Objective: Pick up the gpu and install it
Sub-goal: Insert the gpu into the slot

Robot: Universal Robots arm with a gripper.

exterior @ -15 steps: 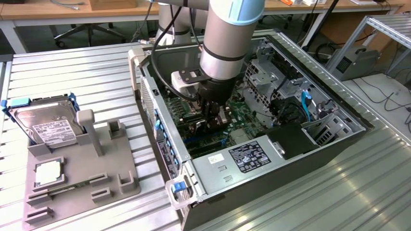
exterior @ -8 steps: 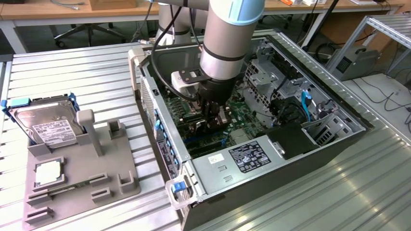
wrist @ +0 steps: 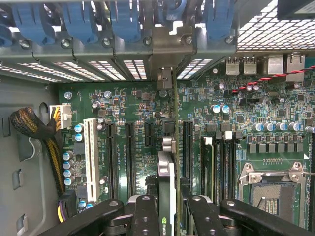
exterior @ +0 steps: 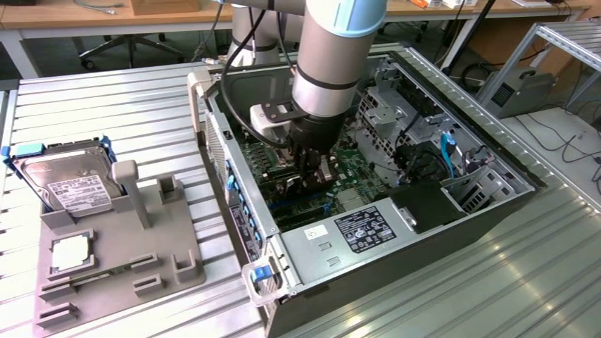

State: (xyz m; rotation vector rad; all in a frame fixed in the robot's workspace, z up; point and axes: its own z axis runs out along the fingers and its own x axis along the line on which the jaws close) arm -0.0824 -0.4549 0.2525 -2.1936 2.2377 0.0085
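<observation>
The gpu [wrist: 166, 169] is a thin black card seen edge-on, standing upright over the green motherboard [wrist: 123, 108] inside the open computer case [exterior: 488, 204]. My gripper [wrist: 167, 211] is shut on it, one black finger [wrist: 145, 211] on each side of the card. The card's silver bracket end [wrist: 165, 77] reaches the case's rear slot openings, and the card lies in line with the long black expansion slots [wrist: 187, 147]. Whether its edge sits in a slot I cannot tell. In the exterior view the arm reaches straight down into the case, with the gripper [exterior: 317, 169] low over the motherboard.
Blue slot latches [wrist: 123, 22] line the rear wall of the case. Memory slots [wrist: 221, 162] and an open processor socket [wrist: 270, 189] lie beside the card. A cable bundle [wrist: 34, 128] hangs nearby. Outside the case, a grey fixture [exterior: 122, 260] holds a hard drive [exterior: 70, 183].
</observation>
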